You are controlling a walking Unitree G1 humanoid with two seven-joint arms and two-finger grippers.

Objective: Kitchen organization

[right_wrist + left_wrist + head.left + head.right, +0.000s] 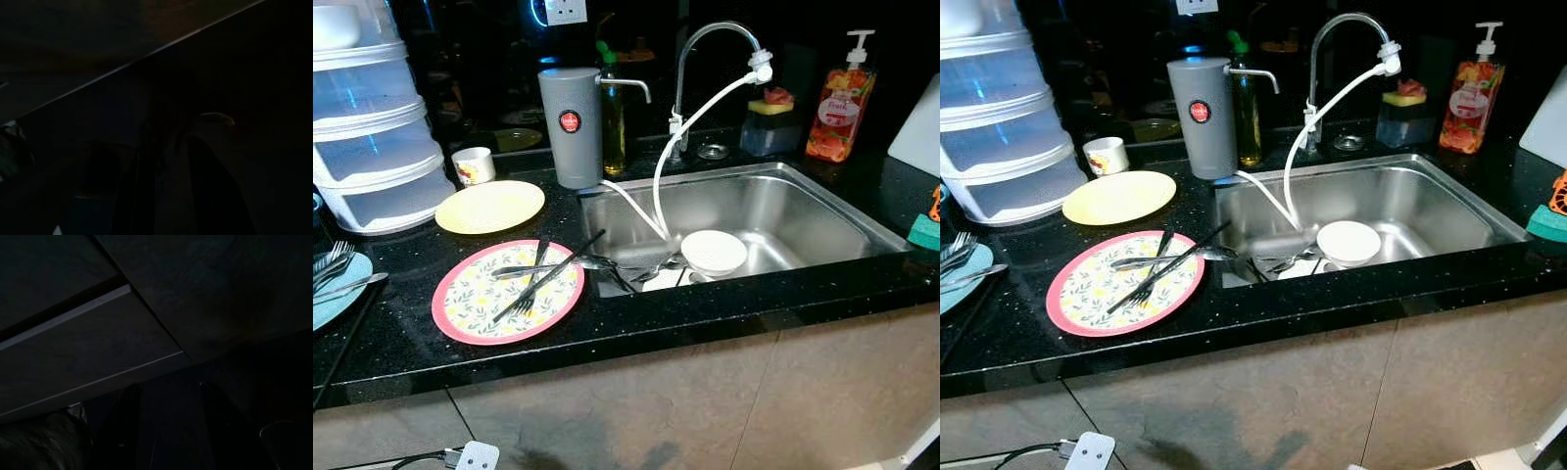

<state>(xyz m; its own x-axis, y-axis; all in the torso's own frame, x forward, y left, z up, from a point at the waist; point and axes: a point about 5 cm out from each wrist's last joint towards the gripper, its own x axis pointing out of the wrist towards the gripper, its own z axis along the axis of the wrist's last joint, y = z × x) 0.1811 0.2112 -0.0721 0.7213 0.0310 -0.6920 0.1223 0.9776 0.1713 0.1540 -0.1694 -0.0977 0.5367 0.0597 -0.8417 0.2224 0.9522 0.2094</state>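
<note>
A pink floral plate [475, 308] lies on the black counter [724, 308] left of the sink, with a black fork and other cutlery [543, 279] across it reaching to the sink's edge. Behind it is a yellow plate [489, 207]. A white bowl [713, 252] sits upright in the steel sink [803, 211] beside more cutlery [656, 269]. My left gripper [168, 391] hangs in deep shade below the counter, open with nothing between its fingers. The right gripper [166, 147] also hangs idle in the dark.
A grey canister [570, 127], an oil bottle [612, 117] and a small cup [473, 164] stand at the back. Stacked clear tubs [372, 147] and a blue plate with forks [333, 284] are far left. A soap bottle [840, 103] and sponge holder [771, 122] stand behind the sink.
</note>
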